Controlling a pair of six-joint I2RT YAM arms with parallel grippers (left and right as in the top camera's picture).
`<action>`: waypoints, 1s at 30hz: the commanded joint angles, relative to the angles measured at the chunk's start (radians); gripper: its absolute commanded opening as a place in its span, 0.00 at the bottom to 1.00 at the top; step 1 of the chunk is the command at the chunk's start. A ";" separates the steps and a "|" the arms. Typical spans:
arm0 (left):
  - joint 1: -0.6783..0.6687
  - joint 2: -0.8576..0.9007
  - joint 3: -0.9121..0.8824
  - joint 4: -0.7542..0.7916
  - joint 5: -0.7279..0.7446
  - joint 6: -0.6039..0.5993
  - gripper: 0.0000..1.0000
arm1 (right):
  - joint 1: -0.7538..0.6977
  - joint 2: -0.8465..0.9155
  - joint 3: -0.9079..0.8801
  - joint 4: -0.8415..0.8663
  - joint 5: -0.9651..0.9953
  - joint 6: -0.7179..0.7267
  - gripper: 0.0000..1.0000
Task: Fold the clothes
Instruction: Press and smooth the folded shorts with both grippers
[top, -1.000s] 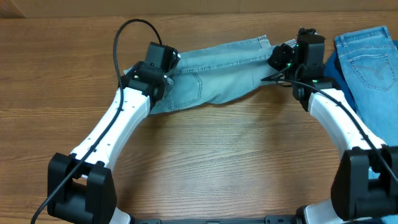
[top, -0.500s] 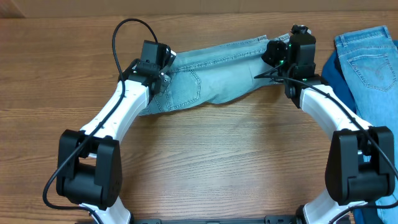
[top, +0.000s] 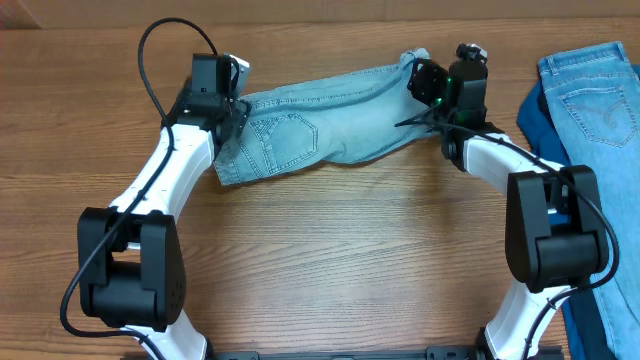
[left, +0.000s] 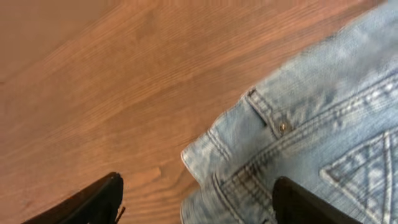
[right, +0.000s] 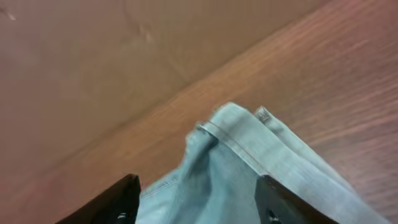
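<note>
Wooden table carries pale denim shorts; left gripper and right gripper both spread apart.

Faded matt denim shorts on smooth, grained wood table

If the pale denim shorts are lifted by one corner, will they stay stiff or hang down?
Probably floppy: the shorts lie creased and bunched up at one corner. The thick, seamed waistband likely bends less.
</note>
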 joint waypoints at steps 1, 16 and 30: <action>-0.005 0.008 0.126 -0.072 0.013 -0.038 0.75 | -0.001 0.007 0.128 -0.057 -0.040 -0.089 0.66; -0.037 0.164 0.383 -0.682 0.388 -0.558 0.04 | -0.001 0.007 0.585 -1.099 -0.127 -0.510 0.04; -0.036 0.284 0.376 -0.624 0.218 -0.526 0.04 | -0.001 0.248 0.584 -1.143 -0.179 -0.650 0.04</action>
